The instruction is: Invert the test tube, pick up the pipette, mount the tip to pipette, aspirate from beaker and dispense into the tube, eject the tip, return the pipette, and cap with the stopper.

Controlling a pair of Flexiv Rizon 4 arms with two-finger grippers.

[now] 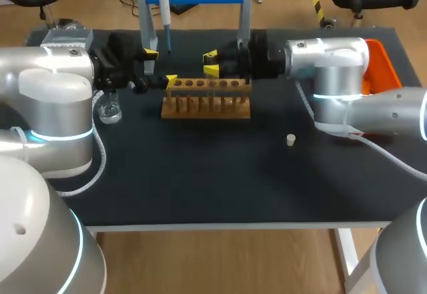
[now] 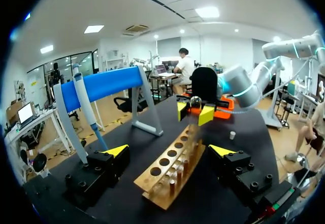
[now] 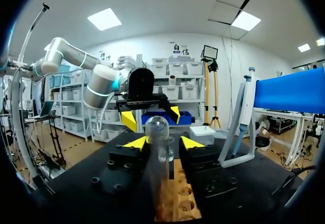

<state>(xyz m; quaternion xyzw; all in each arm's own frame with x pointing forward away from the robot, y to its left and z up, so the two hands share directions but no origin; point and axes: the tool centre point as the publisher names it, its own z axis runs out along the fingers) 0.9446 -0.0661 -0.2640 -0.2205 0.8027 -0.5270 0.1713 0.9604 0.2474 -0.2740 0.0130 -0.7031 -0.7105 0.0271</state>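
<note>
Dark tabletop (image 1: 200,181) seen from above: the right gripper (image 1: 211,64) hangs over the far side of the wooden rack (image 1: 207,99), and the left gripper (image 1: 161,67) faces it at the rack's left end.

Left wrist view: its fingers stand wide and empty on either side of the rack's end. The test tube (image 2: 194,101) shows its rounded end, far along the rack.

Right wrist view: the tube stands upright in the rack, apparently pinched between them, with its rounded end up. Turning it falls to the right arm.
</note>
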